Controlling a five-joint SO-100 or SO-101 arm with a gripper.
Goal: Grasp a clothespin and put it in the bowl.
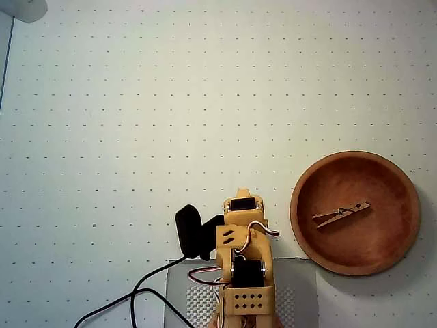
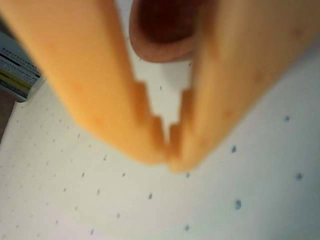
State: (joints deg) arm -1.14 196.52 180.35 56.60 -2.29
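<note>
**Clothespin lies in the bowl, arm folded at the lower edge**

The white worktop (image 1: pixel 136 102), dotted with a regular grid of small dark marks, fills nearly the whole overhead view. At the right of the frame, a little below the middle, sits the large round reddish-brown wooden bowl (image 1: pixel 304 232) with its thick rim and shallow, smooth inside. The orange plastic arm (image 1: pixel 244 273) stands at the bottom centre of that view, folded in on itself above a grey perforated base plate (image 1: pixel 300 301); its near edge comes close to the bowl's left rim without touching it. A black camera housing (image 1: pixel 189 231) juts from the arm's left side, and a black cable (image 1: pixel 136 297) trails from it toward the lower left corner.

Inside the bowl, slightly left of its centre, lies the small light-tan wooden spring clothespin (image 1: pixel 342 214), flat on the bottom and tilted so its right end sits higher in the frame. Nothing touches it.

In the wrist view the two orange fingers (image 2: pixel 100 100) loom large and blurred, their stepped inner edges converging downward until the tips of the gripper (image 2: pixel 167 142) press together at the middle of the frame, with nothing between them. Above them, the bowl's rim shows at the top centre. A pale box with coloured stripes (image 2: pixel 17 72) sits at the left edge.
</note>
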